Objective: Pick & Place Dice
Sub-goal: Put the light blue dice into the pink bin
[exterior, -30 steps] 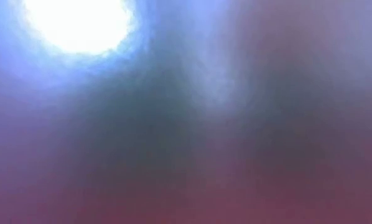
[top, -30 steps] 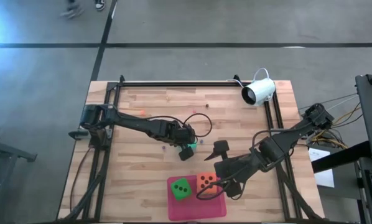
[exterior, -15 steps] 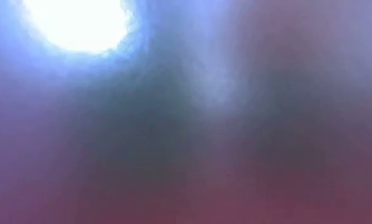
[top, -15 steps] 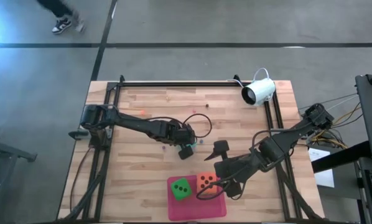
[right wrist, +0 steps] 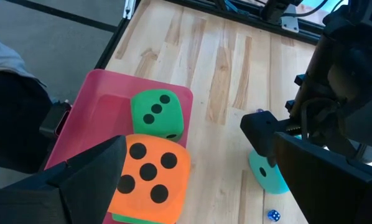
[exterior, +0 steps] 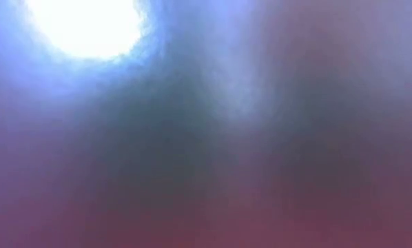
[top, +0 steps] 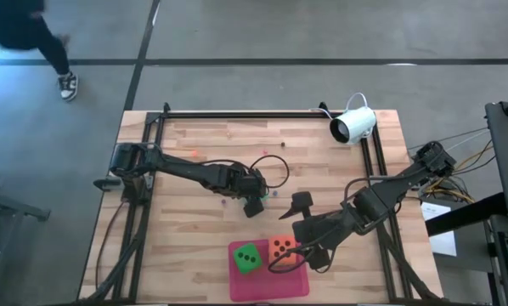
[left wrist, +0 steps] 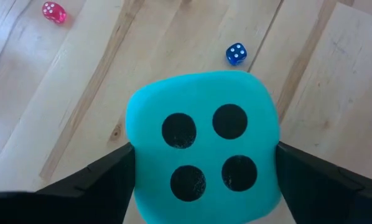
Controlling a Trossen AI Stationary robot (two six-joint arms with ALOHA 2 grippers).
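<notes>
A teal die (left wrist: pixel 201 146), four pips up, sits on the wooden table at mid-table between the fingers of my left gripper (top: pixel 256 201), which points steeply down and is starting to close on it. It is mostly hidden under the gripper in the high view. An orange-red die (right wrist: pixel 150 180) and a green die (right wrist: pixel 156 115) rest on the pink mat (right wrist: pixel 99 99) near the table's front edge. A green edge (right wrist: pixel 125 218) shows under the orange-red die. My right gripper (top: pixel 293 231) hangs open above and just right of the orange-red die (top: pixel 279 248), touching nothing. My left gripper is closing on the teal die at two opposite side faces (left wrist: pixel 135 163), one finger (left wrist: pixel 99 183) on each side. The fingers come from above, slanting down. The die's four-pip face looks up toward the wrist. Its underside seems to rest on the table.
A tiny pink die (left wrist: pixel 53 12) and a tiny blue die (left wrist: pixel 236 54) lie on the wood just beyond the teal die. A white camera (top: pixel 353 126) stands at the far right. The low view shows only blur. A person's legs (top: pixel 33 42) cross the floor beyond the far left.
My left gripper has tipped a little over the teal die and now covers more of it in the high view; the die has stayed in place. A person has walked across the floor beyond the table's far edge.
</notes>
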